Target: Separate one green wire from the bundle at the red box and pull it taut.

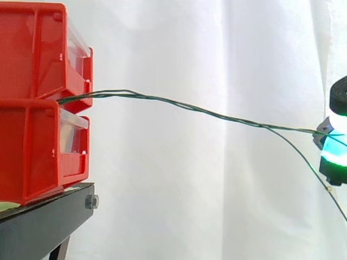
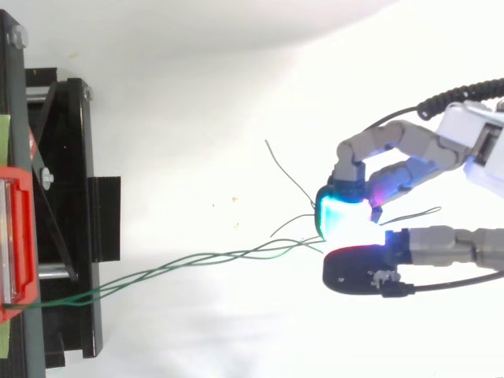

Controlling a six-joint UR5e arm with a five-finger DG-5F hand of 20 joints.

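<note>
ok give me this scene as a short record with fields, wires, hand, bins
bins: two red bins stacked on a black stand
wires: green wires come out between the bins and run twisted together to the hand
hand: hand, fingers curled, pinching the green wires at its glowing pads
loose strand: one strand splits off near the hand and hangs down
tension: nearly straight, slight sag

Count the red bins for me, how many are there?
2. The upper red bin is stacked on the lower red bin, which rests on the black stand; more may hide past the left edge.
</note>
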